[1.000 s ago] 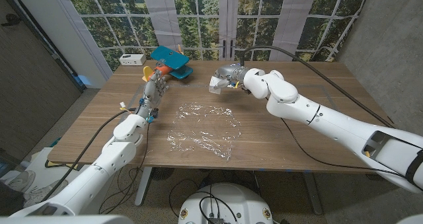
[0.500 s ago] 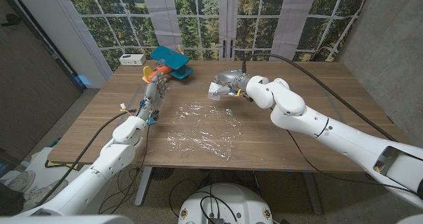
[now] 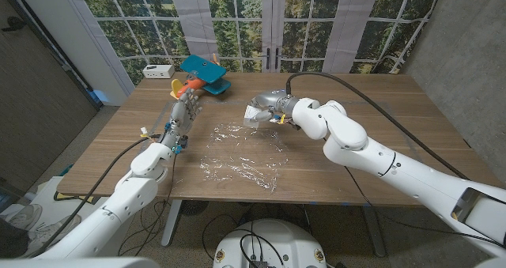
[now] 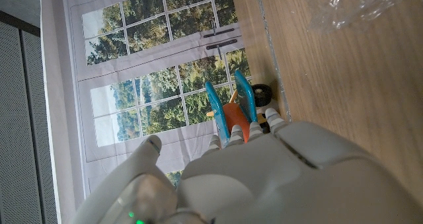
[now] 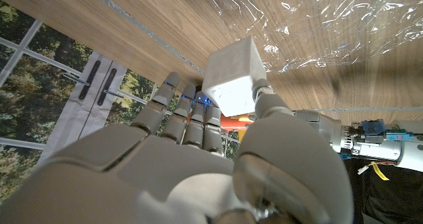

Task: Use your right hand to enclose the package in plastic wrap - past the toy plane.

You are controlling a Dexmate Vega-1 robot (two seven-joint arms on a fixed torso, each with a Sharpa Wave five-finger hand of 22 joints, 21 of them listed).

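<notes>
My right hand [image 3: 269,107] grips a small white box-shaped package [image 3: 254,113] well above the table, at the far edge of the crinkled clear plastic wrap [image 3: 241,153] spread on the wood. In the right wrist view the package [image 5: 232,75] sits pinched between thumb and fingers [image 5: 198,121], with the wrap [image 5: 317,26] beyond it. The teal and orange toy plane [image 3: 202,77] stands at the far left of the table. My left hand [image 3: 183,110] stands near the plane, fingers stretched out and holding nothing. The left wrist view looks past that hand [image 4: 251,178] to the plane [image 4: 231,112].
A white box [image 3: 158,70] sits at the table's far left corner, beside the plane. A black cable [image 3: 356,66] runs over the table behind my right arm. The table [image 3: 379,141] is bare wood to the right of the wrap.
My right hand has carried the package left and nearer, to the wrap's far edge. The left hand has stayed put.
</notes>
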